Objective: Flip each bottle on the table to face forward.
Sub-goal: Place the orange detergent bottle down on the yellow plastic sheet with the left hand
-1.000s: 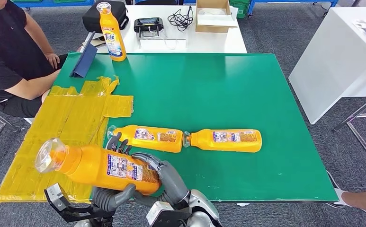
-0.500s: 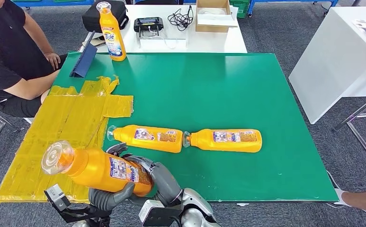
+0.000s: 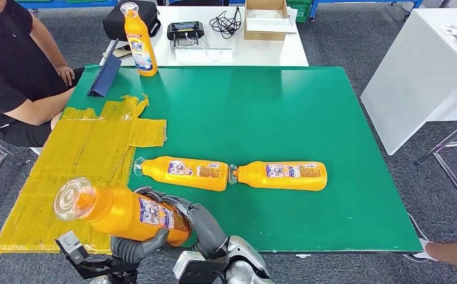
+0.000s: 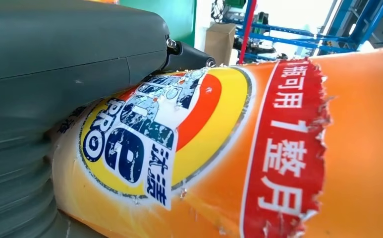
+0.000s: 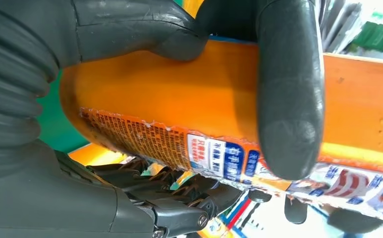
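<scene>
From the head view I have one bottle [image 3: 122, 212] lifted over the table's [image 3: 285, 112] near left corner, cap toward the left, cradled between both hands so I can pass it from my right hand to my left. My right hand [image 3: 199, 219] wraps over its base and my left hand [image 3: 132, 247] cups it from below. Two bottles [image 3: 181, 173] [image 3: 282, 176] lie end to end mid-table, back labels up.

Left wrist: the front logo [image 4: 154, 134] faces this palm, fingers [image 4: 70, 54] pressed over its edge.

Right wrist: fingers [image 5: 288, 89] clamp across the back label.
</scene>
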Robot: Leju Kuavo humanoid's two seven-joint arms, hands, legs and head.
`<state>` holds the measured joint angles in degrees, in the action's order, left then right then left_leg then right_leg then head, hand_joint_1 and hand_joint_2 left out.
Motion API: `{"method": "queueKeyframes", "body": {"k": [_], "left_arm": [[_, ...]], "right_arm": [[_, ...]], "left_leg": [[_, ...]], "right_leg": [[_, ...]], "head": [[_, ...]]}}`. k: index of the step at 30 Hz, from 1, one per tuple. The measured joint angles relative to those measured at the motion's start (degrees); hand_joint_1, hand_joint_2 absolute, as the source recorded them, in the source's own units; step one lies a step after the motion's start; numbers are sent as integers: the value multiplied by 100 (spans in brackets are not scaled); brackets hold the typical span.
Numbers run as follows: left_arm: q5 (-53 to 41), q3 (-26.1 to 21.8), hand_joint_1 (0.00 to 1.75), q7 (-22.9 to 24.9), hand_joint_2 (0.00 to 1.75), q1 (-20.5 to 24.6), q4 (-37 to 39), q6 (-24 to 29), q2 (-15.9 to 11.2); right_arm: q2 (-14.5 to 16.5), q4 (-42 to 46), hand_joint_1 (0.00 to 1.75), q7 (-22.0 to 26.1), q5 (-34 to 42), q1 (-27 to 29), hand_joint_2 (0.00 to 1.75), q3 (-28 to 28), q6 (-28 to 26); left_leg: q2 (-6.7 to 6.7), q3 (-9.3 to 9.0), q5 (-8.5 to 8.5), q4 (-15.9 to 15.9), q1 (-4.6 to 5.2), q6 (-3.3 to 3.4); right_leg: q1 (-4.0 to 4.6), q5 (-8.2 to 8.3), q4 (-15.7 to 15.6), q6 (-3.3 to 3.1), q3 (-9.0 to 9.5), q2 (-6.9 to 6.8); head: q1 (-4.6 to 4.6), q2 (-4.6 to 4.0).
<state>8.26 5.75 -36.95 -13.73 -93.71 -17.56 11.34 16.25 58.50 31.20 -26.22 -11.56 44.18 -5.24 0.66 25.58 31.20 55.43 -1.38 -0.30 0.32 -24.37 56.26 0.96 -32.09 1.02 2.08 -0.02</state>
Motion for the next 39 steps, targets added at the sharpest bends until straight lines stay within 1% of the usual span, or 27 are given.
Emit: {"method": "queueKeyframes", "body": {"k": [2,3,5,6,7,9,11,13,14,16,18,20,23,25,27,29,31,33,37,39], "left_arm": [[-345,-19,175,-85,175,59,-2,287,-3],[-494,-36,175,-114,175,100,-3,406,-6],[-759,-88,175,-135,175,191,-3,659,-13],[-969,-132,175,-137,175,248,3,877,-27],[-1255,-196,175,-137,175,329,20,1179,-52],[-1951,-432,175,-127,175,580,126,1954,-158],[-2665,-793,175,-96,175,907,333,2699,-327],[-3273,-1173,175,-48,175,1201,586,3221,-527],[-3475,-1336,175,-29,175,1316,699,3377,-616],[-3657,-1586,175,-15,175,1485,867,3491,-735],[-3746,-1745,175,-3,175,1585,977,3530,-800],[-4013,-1833,175,89,175,1651,1066,3738,-857],[-4934,-1939,175,450,175,1786,1274,4465,-1028],[-5747,-2044,175,799,175,1932,1514,5027,-1239],[-6592,-2170,175,1115,175,2104,1839,5470,-1479],[-7388,-2321,175,1279,175,2252,2160,5670,-1686],[-8093,-2506,175,1311,175,2352,2398,5719,-1839],[-8586,-2659,175,1308,175,2411,2577,5733,-1966],[-9201,-2735,175,1518,175,2529,3031,5747,-2307],[-9168,-2739,175,1618,175,2599,3253,5747,-2475]], "right_arm": [[-10,61,175,-54,-32,6,175,-21,-113],[-18,107,136,-88,-39,10,175,-33,-149],[-32,204,48,-166,-38,4,175,-76,-230],[-40,254,5,-232,-36,-20,175,-119,-289],[-56,302,0,-329,-29,-68,175,-180,-355],[-118,376,0,-586,14,-279,175,-376,-443],[-217,396,0,-802,80,-642,175,-675,-448],[-322,379,0,-920,139,-1036,175,-987,-364],[-366,367,0,-950,159,-1198,175,-1116,-312],[-428,342,0,-970,167,-1414,175,-1300,-236],[-462,328,0,-972,154,-1515,175,-1405,-210],[-486,316,0,-976,167,-1573,175,-1467,-193],[-540,272,0,-1006,276,-1715,175,-1535,-116],[-585,228,0,-1019,349,-1846,175,-1575,-35],[-622,154,0,-1021,394,-1991,175,-1591,50],[-649,42,0,-1028,430,-2135,175,-1588,116],[-670,-96,0,-1048,463,-2265,175,-1585,156],[-693,-254,0,-1072,483,-2379,175,-1582,200],[-696,-756,0,-1163,519,-2709,175,-1545,304],[-686,-971,0,-1178,537,-2846,175,-1527,325]], "left_leg": [[-1,1,-1,0,0,0],[-1,1,-1,0,0,0],[0,1,-1,0,0,0],[0,1,-2,0,0,0],[-1,2,-4,0,0,0],[-5,3,-13,1,0,-2],[-7,3,-22,1,0,-7],[-7,0,-29,2,0,-10],[-7,-3,-32,3,0,-12],[-11,-4,-36,3,-1,-14],[-13,-1,-36,4,-2,-14],[-14,6,-36,3,-2,-14],[-12,16,-36,3,-1,-15],[-11,16,-36,3,-1,-15],[-13,15,-36,3,-1,-15],[-14,15,-38,3,-1,-17],[-14,15,-39,3,-2,-19],[-13,15,-39,3,-2,-19],[-12,18,-40,3,-2,-20],[-15,18,-40,4,-2,-20]], "right_leg": [[0,0,0,0,0,-1],[0,0,0,0,1,-1],[-1,0,1,0,1,0],[-1,1,1,0,1,0],[-1,1,1,0,1,-1],[-1,3,1,0,1,-3],[-2,8,2,1,2,-4],[-2,12,5,2,3,-4],[-1,14,6,1,3,-4],[-1,15,11,0,2,-5],[0,13,15,3,0,-5],[-1,10,17,6,-5,-5],[-1,10,16,6,-13,-5],[-2,10,15,6,-15,-5],[-2,10,16,6,-14,-5],[-1,10,18,6,-14,-6],[-1,10,22,6,-15,-6],[-1,10,24,6,-16,-5],[-1,10,27,6,-20,-5],[0,10,26,6,-21,-8]], "head": [[0,0],[0,0],[-1,0],[0,0],[0,0],[1,0],[-1,0],[-1,0],[0,0],[-1,0],[1,0],[0,0],[-2,0],[-2,0],[-1,0],[-1,0],[-1,0],[-2,0],[-3,0],[-2,0]]}}
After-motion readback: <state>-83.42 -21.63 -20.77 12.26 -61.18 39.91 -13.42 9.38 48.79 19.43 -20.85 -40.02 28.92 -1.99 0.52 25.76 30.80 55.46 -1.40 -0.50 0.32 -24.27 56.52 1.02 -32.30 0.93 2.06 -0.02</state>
